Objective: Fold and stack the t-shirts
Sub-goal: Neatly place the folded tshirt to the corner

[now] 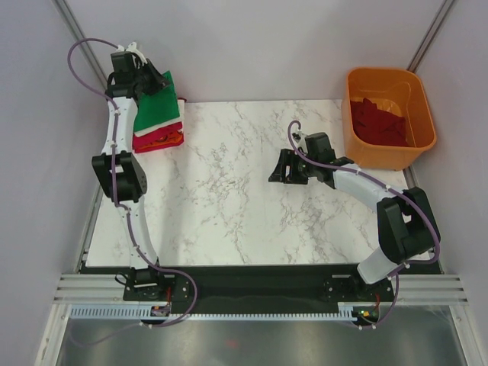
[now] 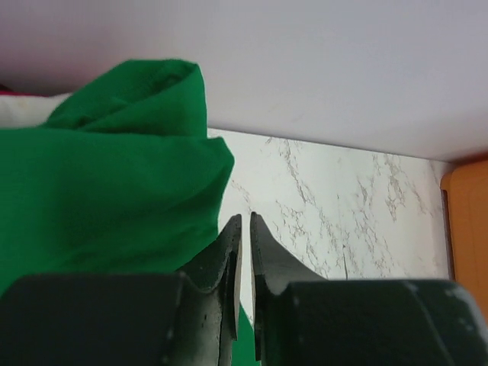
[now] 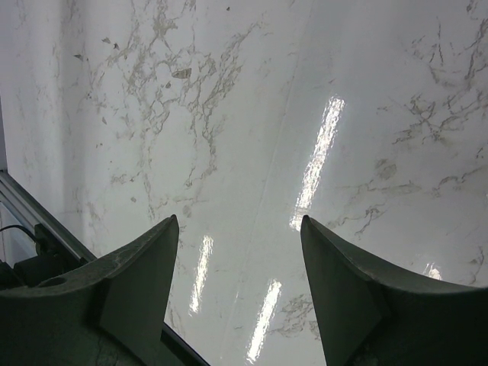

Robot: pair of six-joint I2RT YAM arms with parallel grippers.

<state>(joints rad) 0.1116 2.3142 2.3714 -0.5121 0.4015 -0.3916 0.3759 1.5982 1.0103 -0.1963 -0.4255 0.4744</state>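
Green shirt point(image 1: 156, 108) on top of shirt pile point(image 1: 162, 137), far left corner of surface point(image 1: 229, 213). My left pincer point(image 2: 245, 223) there, jaws almost together, green cloth against left finger and nipped low between them, as far as I see. Right pincer point(image 3: 238, 223) spread apart, nothing in it, hanging over bare marble mid-surface. Dark red shirts point(image 1: 377, 122) in orange tub point(image 1: 415, 85), far right.

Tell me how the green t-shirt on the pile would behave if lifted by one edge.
Probably floppy: the green t-shirt shows soft folds and a bunched ridge, so it would likely sag and unfold. It looks thin, so likely light. Lying on the pile of other shirts, a push may wrinkle it.
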